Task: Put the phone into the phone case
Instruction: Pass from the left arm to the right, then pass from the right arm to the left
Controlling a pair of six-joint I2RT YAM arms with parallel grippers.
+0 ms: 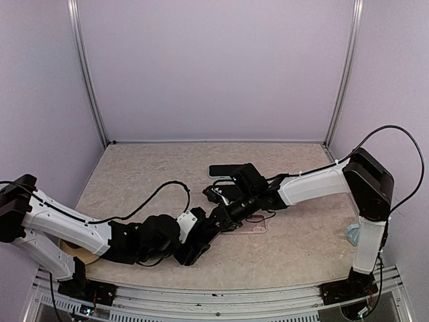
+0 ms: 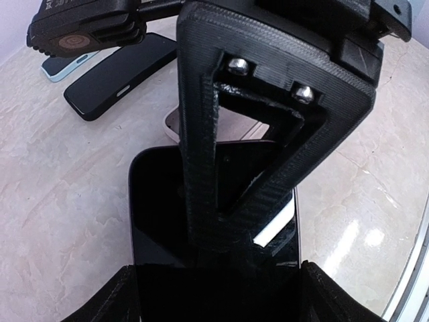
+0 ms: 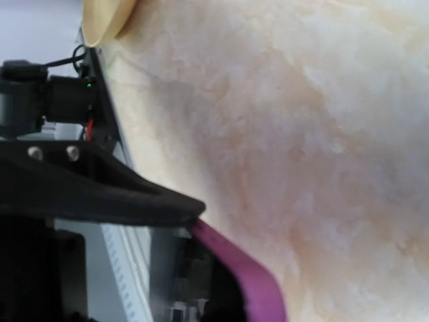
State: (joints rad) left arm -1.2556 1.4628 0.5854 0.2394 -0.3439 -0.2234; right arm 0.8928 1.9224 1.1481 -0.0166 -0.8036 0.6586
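Observation:
The phone [image 2: 157, 215], black screen up, sits low over the table between my left gripper's [image 2: 216, 272] two fingers, which press on its long sides. My right gripper's upper finger [image 2: 221, 134] lies flat across the screen; its lower finger is hidden beneath. In the right wrist view that finger [image 3: 134, 198] meets a magenta rim [image 3: 248, 275], seemingly the phone's side. The pale pink phone case [image 1: 253, 227] lies on the table just right of both grippers; one corner [image 2: 172, 124] shows behind the right finger. From above, the left gripper [image 1: 200, 236] and right gripper [image 1: 224, 211] meet mid-table.
A second black phone [image 1: 224, 170] [image 2: 114, 77] and a light blue case [image 2: 64, 67] lie farther back. A tan round object [image 1: 70, 249] [image 3: 107, 20] sits by the left arm's base. A small pale blue item [image 1: 353, 233] lies near the right arm's base. Lilac walls enclose the table.

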